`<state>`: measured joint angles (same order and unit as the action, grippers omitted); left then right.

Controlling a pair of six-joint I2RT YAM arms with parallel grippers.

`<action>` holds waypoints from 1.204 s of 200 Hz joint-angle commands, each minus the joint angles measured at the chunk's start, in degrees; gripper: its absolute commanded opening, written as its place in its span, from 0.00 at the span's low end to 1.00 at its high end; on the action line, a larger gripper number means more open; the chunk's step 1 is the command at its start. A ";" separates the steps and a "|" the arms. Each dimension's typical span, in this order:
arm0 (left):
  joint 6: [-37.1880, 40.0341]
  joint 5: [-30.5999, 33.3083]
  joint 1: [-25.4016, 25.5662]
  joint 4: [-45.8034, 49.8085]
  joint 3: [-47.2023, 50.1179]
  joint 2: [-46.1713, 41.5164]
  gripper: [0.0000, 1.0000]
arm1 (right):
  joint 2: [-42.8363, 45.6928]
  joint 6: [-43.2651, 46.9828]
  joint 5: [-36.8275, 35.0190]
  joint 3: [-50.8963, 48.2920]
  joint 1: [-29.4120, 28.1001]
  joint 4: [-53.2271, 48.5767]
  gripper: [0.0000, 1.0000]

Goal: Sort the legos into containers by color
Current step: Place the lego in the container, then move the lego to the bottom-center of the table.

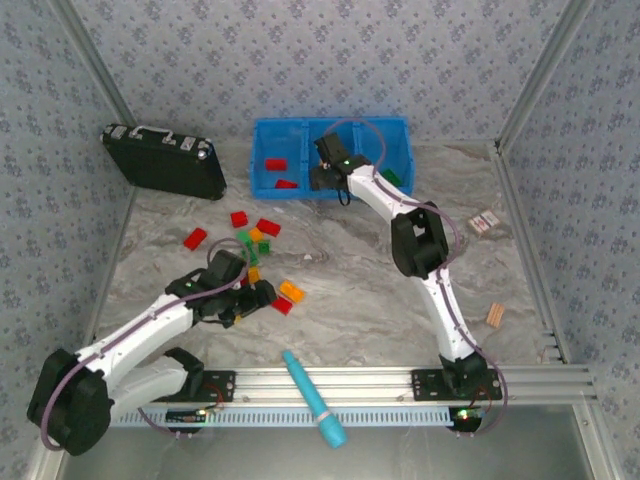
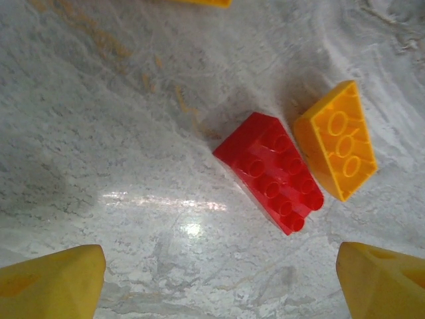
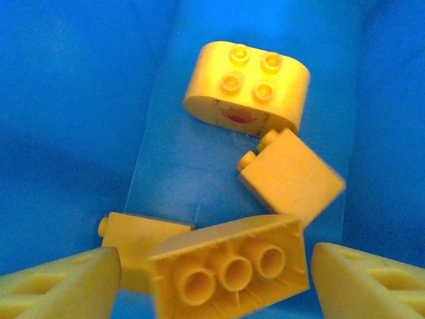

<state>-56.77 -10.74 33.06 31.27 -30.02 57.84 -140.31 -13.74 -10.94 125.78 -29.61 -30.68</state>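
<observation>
Hanging in the middle compartment of the bin (image 1: 280, 122), the right gripper (image 3: 216, 262) stood open. Its fingers (image 3: 60, 286) were spread wider than the upturned yellow brick (image 3: 229, 269) lying between them, with a gap on the left side. Just behind that brick sat a small yellow one (image 3: 129, 236). A tilted one (image 3: 292, 179) lay further ahead, and a rounded one (image 3: 246, 83) with a printed face beyond that. The right arm reached far forward from its base, elbow raised and wrist dipped into the bin. Two red legos (image 1: 275, 164) lay in the compartment to its left, and a green lego (image 1: 390, 177) in the one to its right.

The left gripper (image 2: 220, 256) stood wide open over the table (image 2: 99, 133), holding nothing. Ahead of it and slightly right lay a red brick (image 2: 272, 173), with an orange brick (image 2: 339, 143) just beside it on the right. The left arm was bent low, its forearm angled towards the centre. Beyond it lay more loose legos (image 1: 250, 232). A black case (image 1: 165, 160) stood far off to the left, and a blue tool (image 1: 315, 400) lay back near the bases.
</observation>
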 commanded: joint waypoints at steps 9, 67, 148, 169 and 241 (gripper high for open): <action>-5.79 1.51 0.34 -2.48 0.66 1.27 0.90 | 7.63 2.37 3.13 -4.85 -0.32 3.05 0.84; -10.80 1.69 4.53 -6.60 0.08 7.40 0.88 | 17.55 3.81 7.26 -16.08 -0.27 9.21 0.87; -13.14 9.01 8.16 -7.54 -2.38 12.97 0.87 | 26.88 4.98 8.75 -24.42 -0.55 11.03 0.77; -13.02 9.26 8.16 -8.25 -3.57 15.10 0.87 | 30.34 5.21 8.75 -28.57 -0.18 11.64 0.76; -12.05 9.96 8.40 -7.70 -7.59 18.40 0.85 | 38.08 3.98 9.06 -41.09 0.15 14.57 0.75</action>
<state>-69.71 -3.55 41.06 26.46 -35.27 74.41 -104.38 -9.61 -2.09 87.44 -29.87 -17.52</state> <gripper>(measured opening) 0.851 0.751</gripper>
